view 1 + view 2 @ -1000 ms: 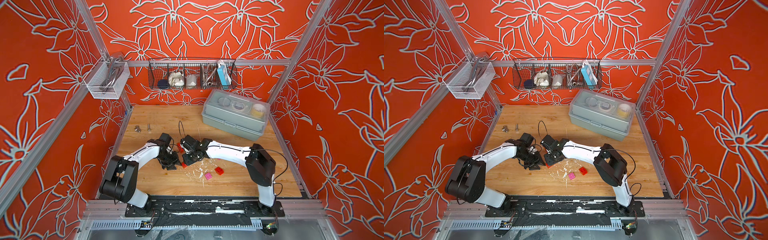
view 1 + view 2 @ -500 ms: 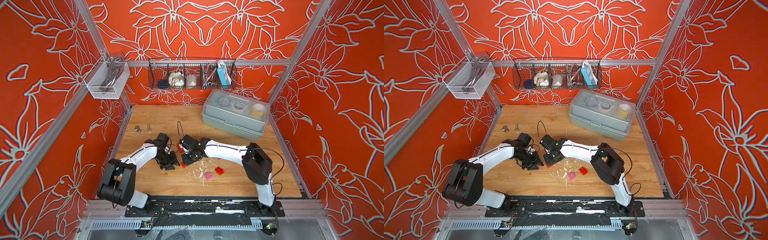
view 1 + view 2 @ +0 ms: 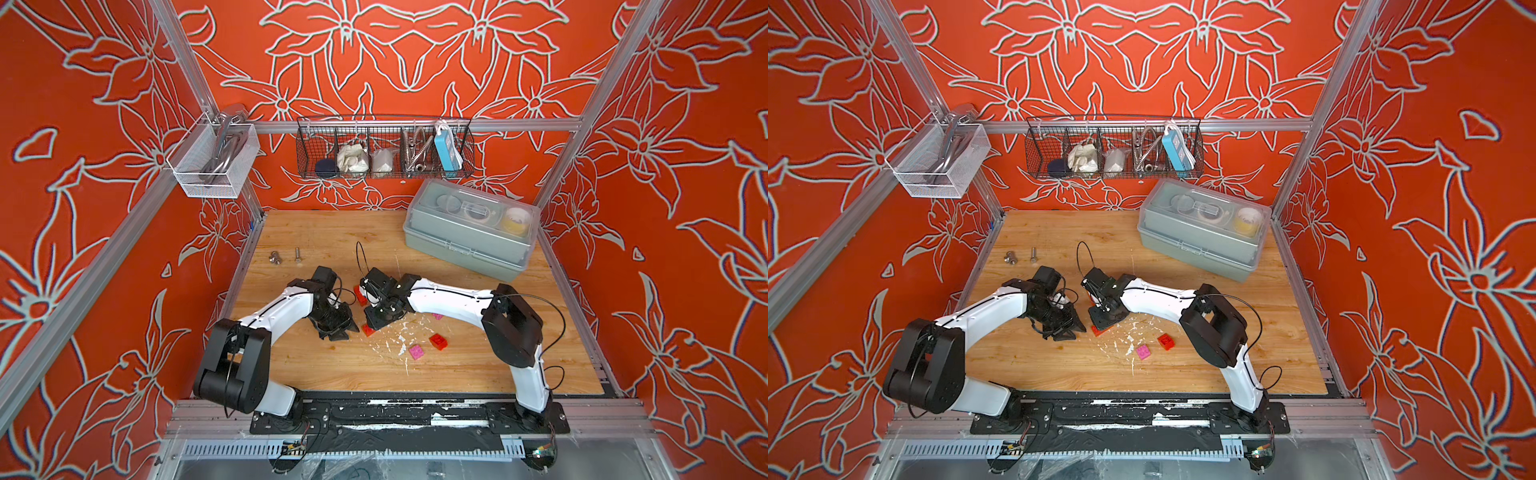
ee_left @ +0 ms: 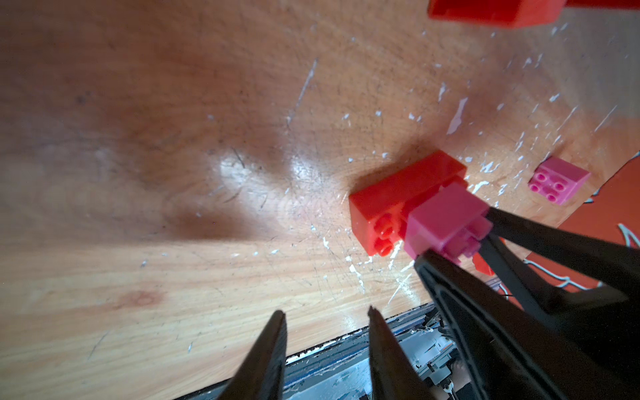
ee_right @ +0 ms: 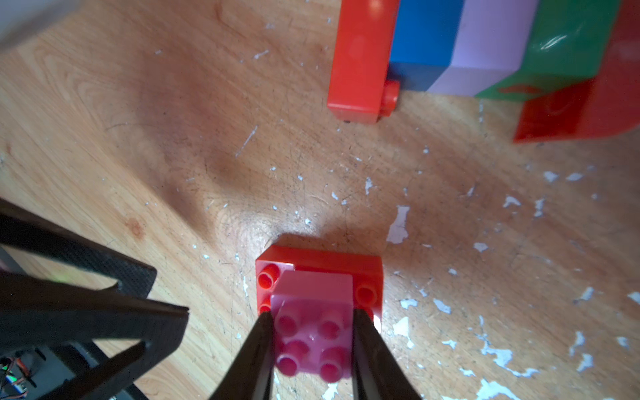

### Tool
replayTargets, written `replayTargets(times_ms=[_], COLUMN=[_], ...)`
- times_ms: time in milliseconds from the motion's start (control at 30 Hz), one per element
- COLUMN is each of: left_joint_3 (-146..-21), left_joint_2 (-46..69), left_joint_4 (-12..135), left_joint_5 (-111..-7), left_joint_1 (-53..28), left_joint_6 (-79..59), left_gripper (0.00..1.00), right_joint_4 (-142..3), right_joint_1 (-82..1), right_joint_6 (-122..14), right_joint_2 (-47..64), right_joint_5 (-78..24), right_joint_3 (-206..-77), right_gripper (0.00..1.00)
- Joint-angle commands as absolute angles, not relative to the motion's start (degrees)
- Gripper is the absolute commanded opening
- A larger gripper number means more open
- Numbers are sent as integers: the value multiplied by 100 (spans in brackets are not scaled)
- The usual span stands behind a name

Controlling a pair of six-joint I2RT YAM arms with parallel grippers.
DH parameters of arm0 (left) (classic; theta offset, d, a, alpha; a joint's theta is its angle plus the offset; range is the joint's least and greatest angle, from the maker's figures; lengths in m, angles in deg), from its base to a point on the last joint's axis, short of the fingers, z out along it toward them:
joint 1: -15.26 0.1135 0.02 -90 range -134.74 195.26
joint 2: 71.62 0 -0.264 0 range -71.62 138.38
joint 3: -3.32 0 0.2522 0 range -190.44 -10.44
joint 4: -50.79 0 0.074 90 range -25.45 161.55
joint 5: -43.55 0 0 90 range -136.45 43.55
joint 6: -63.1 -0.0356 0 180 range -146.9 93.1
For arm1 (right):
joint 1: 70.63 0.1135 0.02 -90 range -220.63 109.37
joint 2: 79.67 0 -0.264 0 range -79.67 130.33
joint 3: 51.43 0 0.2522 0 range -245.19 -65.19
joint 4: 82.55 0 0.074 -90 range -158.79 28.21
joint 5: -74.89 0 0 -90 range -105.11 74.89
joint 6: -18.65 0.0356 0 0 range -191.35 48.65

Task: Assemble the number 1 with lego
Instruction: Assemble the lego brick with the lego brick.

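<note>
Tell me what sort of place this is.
Probably a robot test booth: two robot arms mounted at a wooden tabletop, an aluminium frame, patterned orange walls, and a hanging wire basket.

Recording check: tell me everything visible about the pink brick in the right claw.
The pink brick is a small, glossy plastic square with four round studs on top, facing up. The right claw pinches it by two opposite side walls between its black fingers. It sits on a wider red brick that lies on the wooden table, with red studs bare on either side. Whether it is fully pressed home cannot be told.
</note>
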State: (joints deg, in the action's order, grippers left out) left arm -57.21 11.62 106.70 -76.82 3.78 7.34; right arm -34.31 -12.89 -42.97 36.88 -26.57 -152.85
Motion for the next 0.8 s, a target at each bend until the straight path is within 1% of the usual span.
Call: replayTargets(times_ms=[0, 200, 500, 767], left_joint_3=[-5667, -5641, -5667, -5729], left_joint_2=[1086, 1084, 1053, 1001], left_joint_4=[10806, 10797, 10823, 10971], left_joint_5=[-7730, -7756, -7774, -7766], left_joint_1=[420, 436, 506, 635], left_joint_6=[631, 610, 569, 462], left_gripper=[39, 38, 38, 38], right_joint_4=[-3252, -3144, -2352, -2378], right_joint_1=[-1309, -1323, -1311, -1254], right_joint_6=[-4391, -4504, -4761, -4704], right_joint_2=[3878, 3924, 4221, 4513], right_joint_5=[-2820, -2762, -2221, -2175], right_joint_3=[-15438, -15424, -15819, -15815], right_gripper=[35, 35, 34, 32])
